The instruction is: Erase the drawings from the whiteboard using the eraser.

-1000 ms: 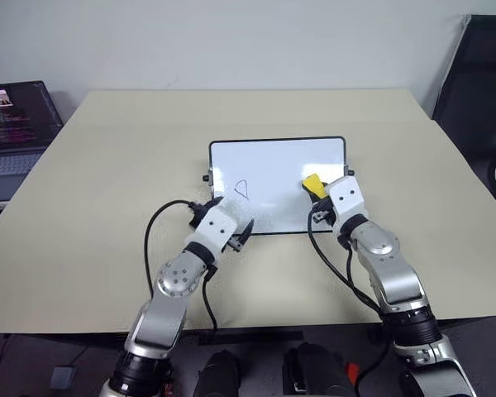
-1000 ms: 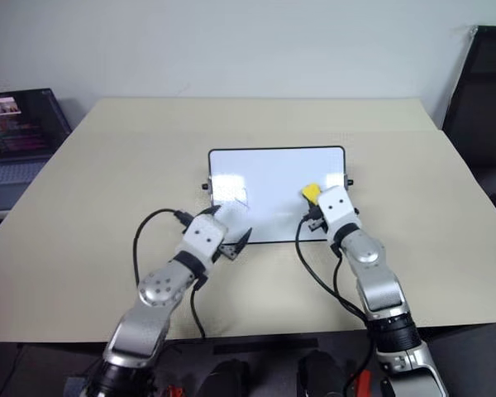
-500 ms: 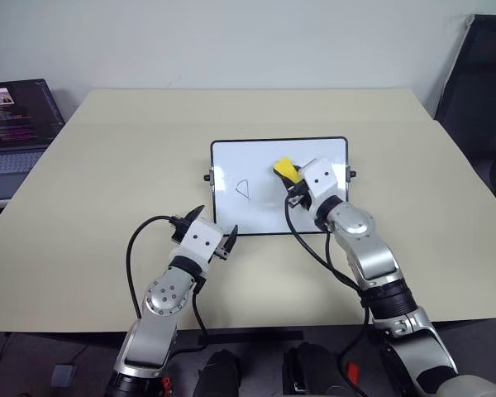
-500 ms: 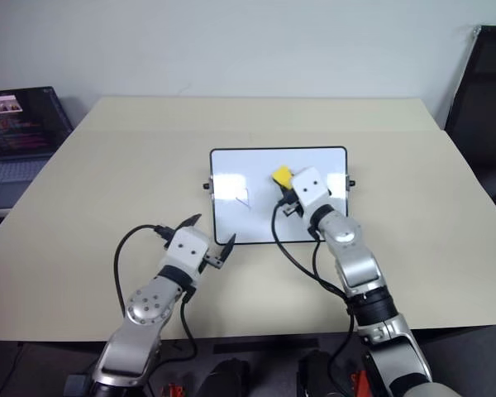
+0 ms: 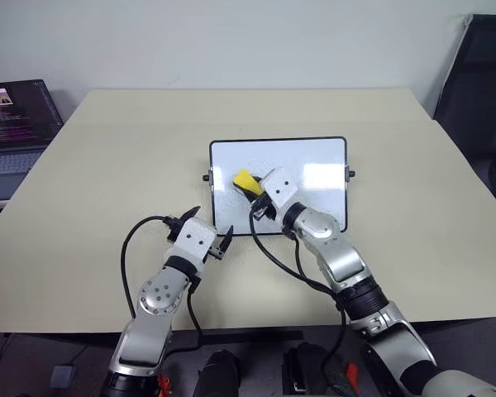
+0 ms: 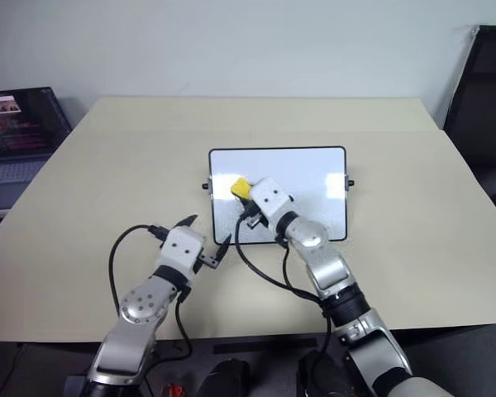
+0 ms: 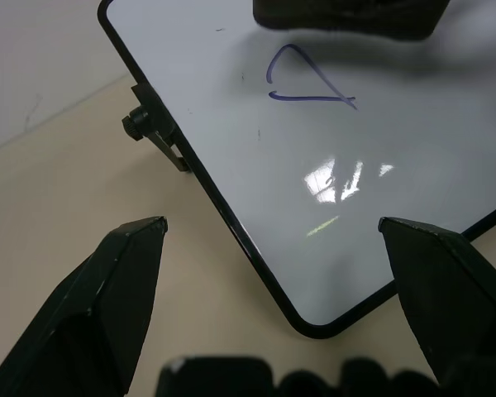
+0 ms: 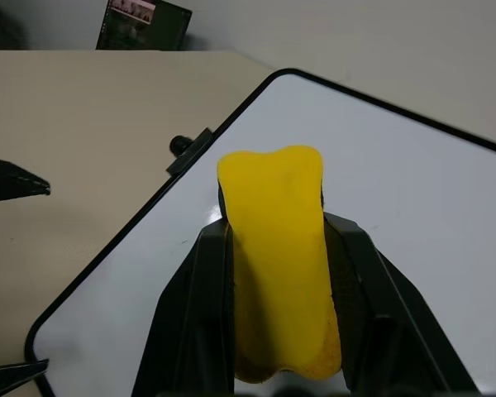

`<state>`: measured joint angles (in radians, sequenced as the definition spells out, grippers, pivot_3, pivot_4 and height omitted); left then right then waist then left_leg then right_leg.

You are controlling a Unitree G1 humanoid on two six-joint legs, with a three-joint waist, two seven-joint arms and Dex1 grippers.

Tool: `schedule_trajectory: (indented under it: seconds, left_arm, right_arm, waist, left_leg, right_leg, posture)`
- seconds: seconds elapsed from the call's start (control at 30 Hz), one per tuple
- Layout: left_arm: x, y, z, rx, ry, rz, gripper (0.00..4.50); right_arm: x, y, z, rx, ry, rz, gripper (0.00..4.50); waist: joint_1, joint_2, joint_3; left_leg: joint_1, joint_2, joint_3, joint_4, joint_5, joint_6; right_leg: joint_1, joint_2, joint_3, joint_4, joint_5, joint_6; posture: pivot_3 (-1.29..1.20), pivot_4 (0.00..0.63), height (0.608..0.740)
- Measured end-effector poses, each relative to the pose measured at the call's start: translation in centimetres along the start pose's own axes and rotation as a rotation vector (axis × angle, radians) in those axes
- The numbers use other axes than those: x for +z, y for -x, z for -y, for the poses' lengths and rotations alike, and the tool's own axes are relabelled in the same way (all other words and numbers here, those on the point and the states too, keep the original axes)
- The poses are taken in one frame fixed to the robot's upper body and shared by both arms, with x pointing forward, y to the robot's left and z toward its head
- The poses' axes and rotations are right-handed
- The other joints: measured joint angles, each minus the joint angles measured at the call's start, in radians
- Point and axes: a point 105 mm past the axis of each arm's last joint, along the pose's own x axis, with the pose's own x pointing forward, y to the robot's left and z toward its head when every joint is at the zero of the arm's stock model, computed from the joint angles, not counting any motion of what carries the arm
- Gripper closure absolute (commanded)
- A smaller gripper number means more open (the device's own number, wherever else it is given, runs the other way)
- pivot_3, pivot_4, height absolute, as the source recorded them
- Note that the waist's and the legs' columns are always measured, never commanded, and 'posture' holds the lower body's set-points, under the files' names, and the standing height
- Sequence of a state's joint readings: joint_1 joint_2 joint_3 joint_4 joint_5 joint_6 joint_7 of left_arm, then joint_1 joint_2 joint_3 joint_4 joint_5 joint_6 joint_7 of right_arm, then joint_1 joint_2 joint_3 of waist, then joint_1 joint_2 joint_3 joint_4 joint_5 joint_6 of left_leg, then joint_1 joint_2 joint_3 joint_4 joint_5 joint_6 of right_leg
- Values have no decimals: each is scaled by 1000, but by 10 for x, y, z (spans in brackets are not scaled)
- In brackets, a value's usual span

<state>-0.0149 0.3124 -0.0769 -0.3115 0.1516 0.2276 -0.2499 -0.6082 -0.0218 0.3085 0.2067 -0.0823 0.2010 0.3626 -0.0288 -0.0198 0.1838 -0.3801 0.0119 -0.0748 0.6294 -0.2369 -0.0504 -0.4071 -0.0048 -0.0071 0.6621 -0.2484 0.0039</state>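
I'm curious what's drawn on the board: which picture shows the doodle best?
The left wrist view: the drawing appears large, a heart-like outline on the whiteboard, just below the dark eraser. In the head views the eraser and right claw cover that spot. The right wrist view shows blank board.

The table (image 5: 107,182) lay bare around the whiteboard (image 5: 314,157); only its side knob (image 7: 135,126) and the far laptop (image 5: 12,124) stood in the way.
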Motion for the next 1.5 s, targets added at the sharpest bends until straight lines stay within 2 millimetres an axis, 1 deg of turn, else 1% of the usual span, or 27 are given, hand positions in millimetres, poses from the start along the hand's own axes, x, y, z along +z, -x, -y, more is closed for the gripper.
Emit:
schedule_trajectory:
  seconds: [0.13, 0.27, 0.37, 0.53, 0.63, 0.77, 0.87, 0.97, 1.07, 1.17, 1.23, 1.37, 1.5]
  left_arm:
    - [1, 0, -2, 5, -2, 1, 0]
    - [1, -1, -2, 6, -4, 2, 0]
    - [2, -2, -2, 8, -8, 5, 0]
    - [8, -6, -4, 13, -13, 23, 0]
    - [8, -7, -3, 11, -13, 22, 0]
    - [7, -7, -4, 12, -15, 21, 0]
    - [8, -7, -4, 13, -18, 22, 0]
    - [8, -7, -4, 14, -19, 22, 0]
    - [8, -7, -4, 14, -19, 22, 0]
    - [9, -8, -5, 14, -20, 24, 0]
    - [9, -10, -5, 14, -21, 25, 0]
    - [10, -12, -5, 12, -22, 29, 0]
    - [10, -12, -5, 12, -22, 28, 0]
  right_arm:
    - [-14, -5, -6, 4, 35, -61, 3371]
    - [-5, -19, -5, -8, 59, -58, 3371]
    - [-1, -26, -4, -14, 71, -48, 3371]
    - [-2, -27, -1, -23, 83, -45, 3371]
    - [-8, -18, 2, -25, 93, -54, 3371]
    - [-27, 8, 3, -13, 146, -90, 3371]
    - [-37, 24, 4, 0, 154, -120, 3371]
    - [-42, 33, 6, 2, 164, -141, 3371]
    - [-42, 35, 8, 7, 171, -146, 3371]
    - [-40, 31, 8, 8, 169, -142, 3371]
    - [-30, 18, 10, -14, 154, -113, 3371]
    - [-14, 0, 16, -62, 157, -62, 3371]
    - [-6, -12, 16, -70, 161, -37, 3371]
  waist:
    - [0, 0, 0]
    - [-3, 0, 0]
    - [-2, 0, 0]
    - [-1, 0, 0]
    - [2, 0, 0]
    - [6, 0, 0]
    - [6, -1, -1]
    - [6, -1, -1]
    - [6, -1, -1]
    - [4, -1, -1]
    - [1, -1, -1]
    - [-1, -1, -1]
    - [-1, -1, -1]
  left_leg:
    - [0, 0, 0, 0, 0, 0]
    - [1, 1, 0, 0, 0, 0]
    - [1, 0, 0, 0, 0, 0]
    - [0, 0, 0, 0, 0, 0]
    - [0, 0, -1, 0, 0, 0]
    - [0, 0, -1, 1, 0, 0]
    - [2, -1, -1, 1, 0, 0]
    - [3, -1, -1, 1, 0, 0]
    - [2, -1, -1, 1, 0, 0]
    - [3, -1, -1, 1, 0, 0]
    - [3, -1, 0, 1, 1, 1]
    - [2, 0, 0, 0, 1, 1]
    - [0, 0, 0, 0, 1, 1]
  right_leg:
    - [0, 0, 0, 0, 0, 0]
    - [0, 0, 0, 1, 0, 0]
    - [0, 0, 0, 1, 0, 0]
    - [0, 0, 0, 1, 0, 0]
    - [0, 0, 1, 1, 0, 0]
    - [1, -2, 0, 0, 0, 0]
    - [3, -2, 0, 1, 0, 0]
    - [3, -2, -1, 1, 0, 0]
    - [3, -1, -1, 1, 0, 0]
    - [3, -1, -1, 1, 0, 0]
    - [3, -1, -1, 1, 2, 0]
    - [1, 1, -1, 0, 2, -1]
    - [0, 1, 0, -1, 2, -2]
  posture:
    - [0, 150, 740]
    - [0, 150, 740]
    - [0, 150, 740]
    - [0, 150, 740]
    - [0, 150, 740]
    - [0, 150, 740]
    - [0, 150, 740]
    - [0, 150, 740]
    - [0, 150, 740]
    - [0, 150, 740]
    - [0, 150, 740]
    - [0, 150, 740]
    - [0, 150, 740]
